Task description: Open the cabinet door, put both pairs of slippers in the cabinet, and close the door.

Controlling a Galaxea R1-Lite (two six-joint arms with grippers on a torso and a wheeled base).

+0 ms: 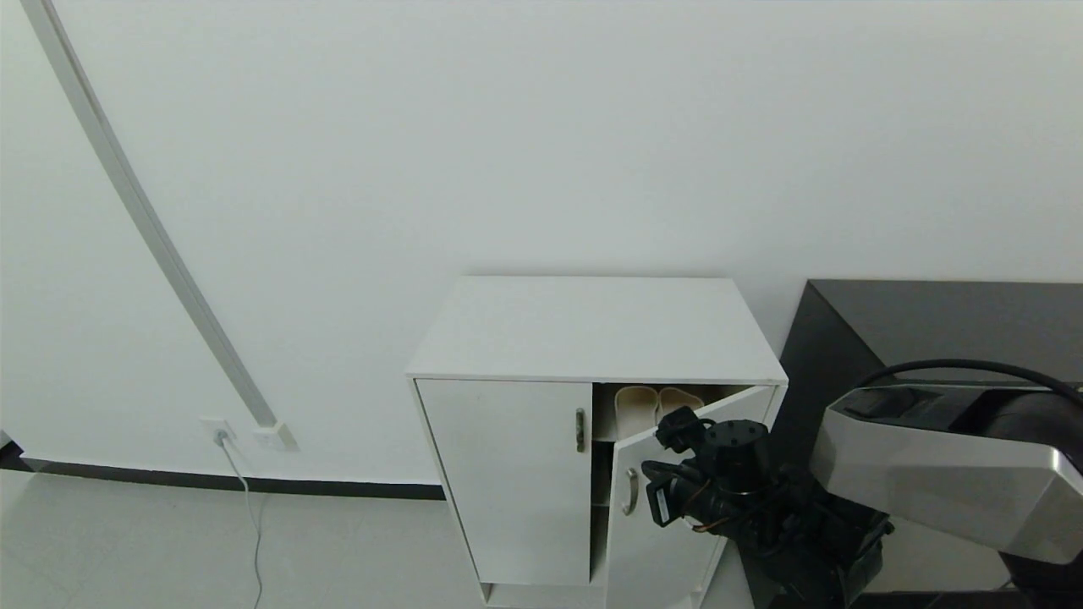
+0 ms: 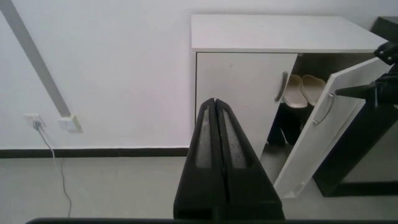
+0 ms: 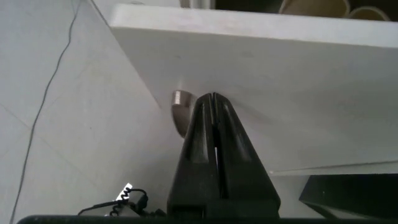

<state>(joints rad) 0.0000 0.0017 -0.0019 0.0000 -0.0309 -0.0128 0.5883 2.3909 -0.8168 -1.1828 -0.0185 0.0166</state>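
Cabinet (image 1: 592, 330): stands against the wall; left door (image 1: 508, 474) shut, right door (image 1: 656, 567) swung partly open
Slippers (image 1: 656, 406): one pale pair lies side by side on the upper shelf, inside the cabinet
Second pair: the lower shelf is in shadow, so I cannot tell whether it is in there
Right gripper (image 3: 214, 109): fingers pressed together, holding nothing, tip at the open door's outer face just beside its handle (image 3: 181, 109)
Left gripper (image 2: 215, 124): fingers pressed together, empty, well apart from the cabinet
Done: door opened, at least one pair stowed
Left: probably only pushing the right door shut, if the second pair is inside
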